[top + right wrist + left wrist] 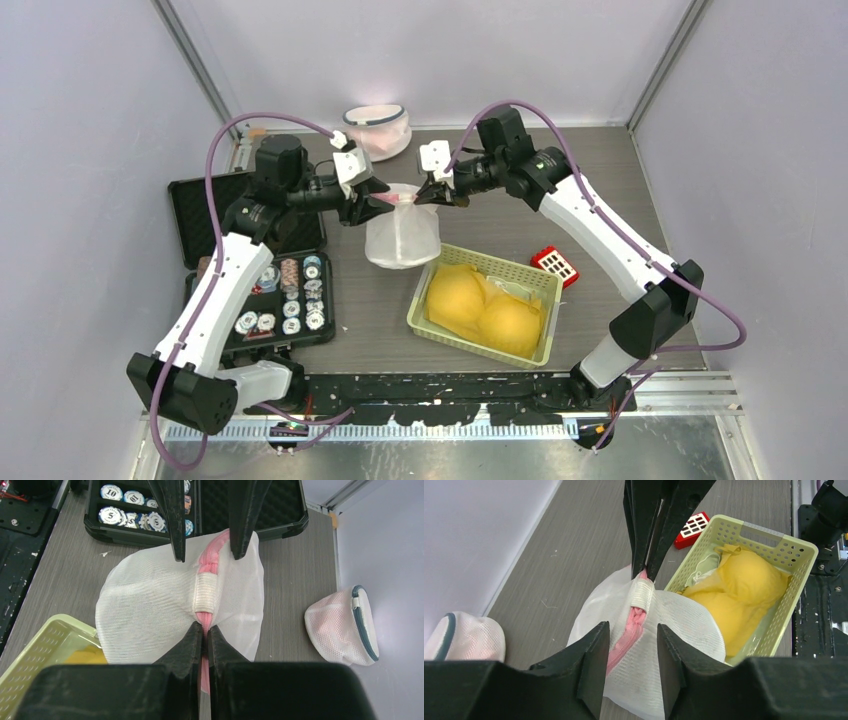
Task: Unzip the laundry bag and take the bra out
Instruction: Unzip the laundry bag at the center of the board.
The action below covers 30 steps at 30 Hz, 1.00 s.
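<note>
1. On the far left an open black case [205,215] lies on the gray table [375,310]. It has round chips [290,300] in it.
2. Next comes the left gripper [632,627]. Its two fingers are partly open. One finger is on each side of the pink zipper [626,635]. I can see a gap on both sides, so it is not holding anything.
3. At the back, near the wall, sits a second mesh bag [378,130] with a dark rim. It is well away from both grippers.
4. In the middle is the white laundry bag [402,240]. It hangs up off the table between the two grippers. Its pink zipper runs along the top, and a small white band [205,592] goes across the zipper. The zipper looks closed where I can see it. I cannot tell what is inside the bag, so I cannot see the bra in there.
5. The right gripper [205,626] comes next. Its fingers are pinched almost all the way together. They hold the end of the pink zipper, just past the white band.
6. To the right and nearer the arm bases is a pale green basket [500,264]. It sits just beside the laundry bag. Yellow bras [485,305] lie in it.
7. Last, a small red block [555,263] with white squares lies beside the basket.
</note>
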{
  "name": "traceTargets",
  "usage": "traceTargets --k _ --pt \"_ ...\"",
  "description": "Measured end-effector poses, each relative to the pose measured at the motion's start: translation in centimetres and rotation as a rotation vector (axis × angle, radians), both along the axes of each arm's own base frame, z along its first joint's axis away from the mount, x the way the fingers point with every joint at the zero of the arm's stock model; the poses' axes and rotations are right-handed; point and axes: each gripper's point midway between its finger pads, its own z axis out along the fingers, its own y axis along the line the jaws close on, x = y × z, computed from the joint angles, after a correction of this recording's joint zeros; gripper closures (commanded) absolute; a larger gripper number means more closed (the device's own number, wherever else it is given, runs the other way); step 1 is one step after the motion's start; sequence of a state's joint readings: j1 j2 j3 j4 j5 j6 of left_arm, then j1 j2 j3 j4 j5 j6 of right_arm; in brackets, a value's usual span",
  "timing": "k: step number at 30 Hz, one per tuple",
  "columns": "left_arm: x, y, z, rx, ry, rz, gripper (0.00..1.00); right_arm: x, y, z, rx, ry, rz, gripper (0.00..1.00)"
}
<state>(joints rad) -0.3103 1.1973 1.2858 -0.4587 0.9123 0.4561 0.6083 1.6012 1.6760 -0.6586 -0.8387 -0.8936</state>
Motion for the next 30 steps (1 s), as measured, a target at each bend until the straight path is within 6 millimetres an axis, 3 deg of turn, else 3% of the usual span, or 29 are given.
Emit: traceTargets --k 2,4,11,17,18,22,30 --pt "-0.1 0.0 -0.2 0.003 0.012 0.0 0.68 0.0 0.1 0.2 0.005 -0.002 -0.001 0.99" --pt "-0.2 0.0 -0.4 0.005 0.021 0.0 0.69 -0.1 0.1 0.3 0.008 -0.002 -0.001 0.99" --pt "-0.3 0.1 -0.6 0.009 0.036 -0.001 0.48 -0.2 0.2 0.6 0.016 -0.007 0.001 0.99" --pt "-0.2 0.1 -0.6 0.009 0.036 0.002 0.58 -0.2 0.3 1.0 0.03 -0.01 -0.004 0.99" --pt "-0.2 0.1 -0.6 0.01 0.035 0.002 0.56 -0.2 0.3 1.2 0.033 -0.013 -0.004 0.99" --pt "-0.2 0.1 -0.8 0.015 0.028 -0.002 0.33 -0.2 0.3 1.6 0.047 -0.017 -0.007 0.99" --pt "-0.1 0.1 -2.6 0.013 0.054 0.005 0.31 -0.2 0.6 2.1 0.073 0.002 -0.013 0.99"
